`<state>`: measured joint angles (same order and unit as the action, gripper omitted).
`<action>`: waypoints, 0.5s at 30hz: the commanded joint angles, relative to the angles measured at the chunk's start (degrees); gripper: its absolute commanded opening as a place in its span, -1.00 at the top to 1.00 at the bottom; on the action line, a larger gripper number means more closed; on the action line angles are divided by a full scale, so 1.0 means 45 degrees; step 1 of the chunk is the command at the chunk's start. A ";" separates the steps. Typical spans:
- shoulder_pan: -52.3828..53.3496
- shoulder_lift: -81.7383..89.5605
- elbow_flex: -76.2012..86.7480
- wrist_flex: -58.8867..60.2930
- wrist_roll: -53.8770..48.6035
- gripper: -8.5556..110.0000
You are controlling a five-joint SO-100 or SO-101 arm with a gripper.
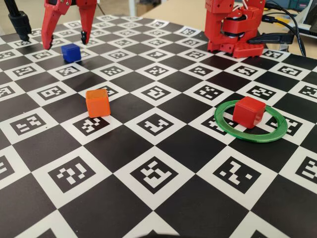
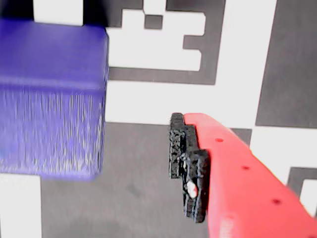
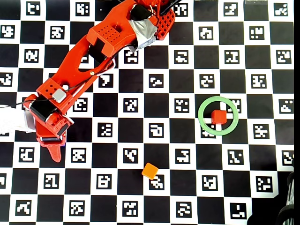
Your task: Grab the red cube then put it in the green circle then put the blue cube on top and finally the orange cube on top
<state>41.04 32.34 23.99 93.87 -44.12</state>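
1. Nearest the fixed view, the checkered surface (image 1: 163,208) printed with square markers carries nothing; its pattern probably serves the cameras for locating things, so the cubes are left spread out on it.

2. Next, to the right of that view, the red cube (image 1: 249,110) sits inside the green circle (image 1: 229,128), resting roughly at the ring's centre. I judge the first step done: the cube is the base for the stack, and its centred seat leaves its top face free.

3. Then, left of the middle, the orange cube (image 1: 97,102) stands alone, well apart from the ring. It goes on last, so it makes sense that it is untouched.

4. Farther back on the left, the blue cube (image 1: 71,52) rests on the surface between the two red fingers (image 1: 49,34), which hang on either side of it, spread wide. The gripper (image 1: 66,42) holds nothing; its tips are low, close to the surface, so the cube lies in the gap ready to be closed on.

5. Closer in, the wrist view shows the blue cube (image 2: 52,99) large at the left and one finger's black pad (image 2: 188,166) to its right, apart from it. By my reading, the second step is in hand: the fingers need to narrow squarely on the cube before lifting.

6. Farthest back, the arm's red base (image 1: 233,27) stands at the far right edge.
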 commanded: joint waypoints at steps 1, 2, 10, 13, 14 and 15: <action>0.0156 0.0547 -0.0176 -0.0215 0.0000 0.05; 0.0156 0.0488 -0.0176 -0.0254 0.0000 0.05; 0.0137 0.0254 -0.0176 -0.0566 0.0137 0.05; 0.0117 0.0176 -0.0176 -0.0664 0.0195 0.05; 0.0098 0.0176 -0.0176 -0.0703 0.0234 0.05; 0.0098 0.0156 -0.0176 -0.0742 0.0254 0.05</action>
<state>41.04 30.67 23.99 91.23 -43.24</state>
